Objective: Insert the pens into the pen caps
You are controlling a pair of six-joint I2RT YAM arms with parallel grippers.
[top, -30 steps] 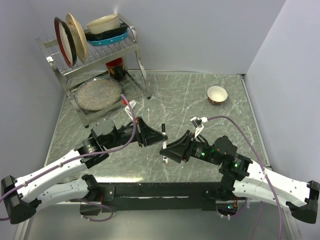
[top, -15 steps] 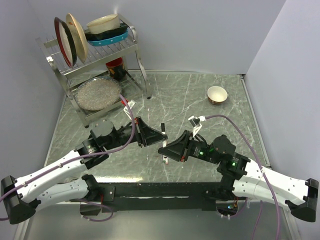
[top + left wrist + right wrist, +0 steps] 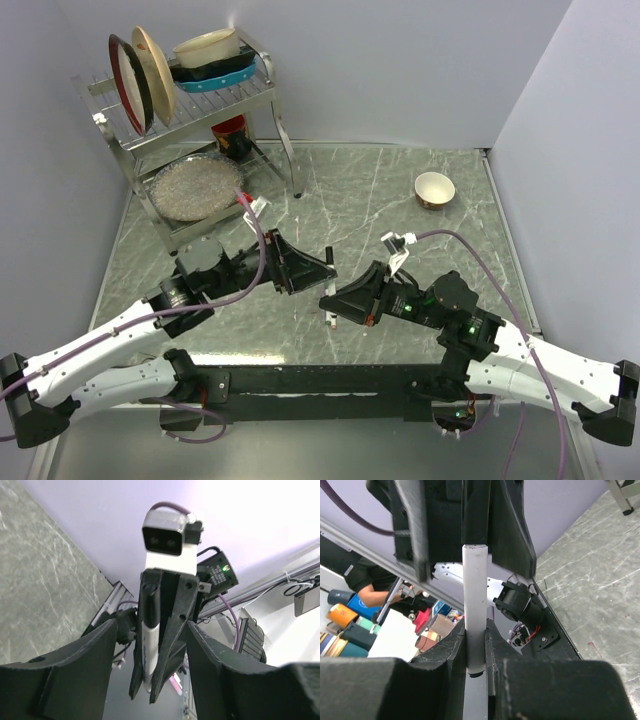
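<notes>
Green-grey marbled table [image 3: 400, 230], pale walls on three sides; both arms meet above its middle. We note one pen [image 3: 475, 605] held off the surface, its white barrel clamped between the fingers of the right gripper [image 3: 331, 300], which is closed on it about mid-barrel. A black cap [image 3: 476, 510] sits on one end of the pen. From above, the long axis runs roughly near-to-far across the table: the capped end points away from the arm bases, and the bare white end pokes out of the right gripper toward the near edge. In the right wrist view the barrel stands upright in frame, cap uppermost, with the cap passing in front of the dark body of the left gripper [image 3: 322, 268]. The left wrist view shows the same pen along its length, cap at top and printed white barrel below, between the right gripper's narrow, closed jaws. The left fingers [image 3: 70, 675] are spread wide, one on each side of that view, with clear gaps to the pen; left jaws open, gripping nothing. We cannot tell how far the cap is seated, nor whether the pen lies level with the table. Further out, a small bowl [image 3: 434, 188] stands well apart at the far right. A metal dish rack [image 3: 190, 110] with plates occupies the far left corner, with a glass dish [image 3: 196, 187] on its lower shelf.
</notes>
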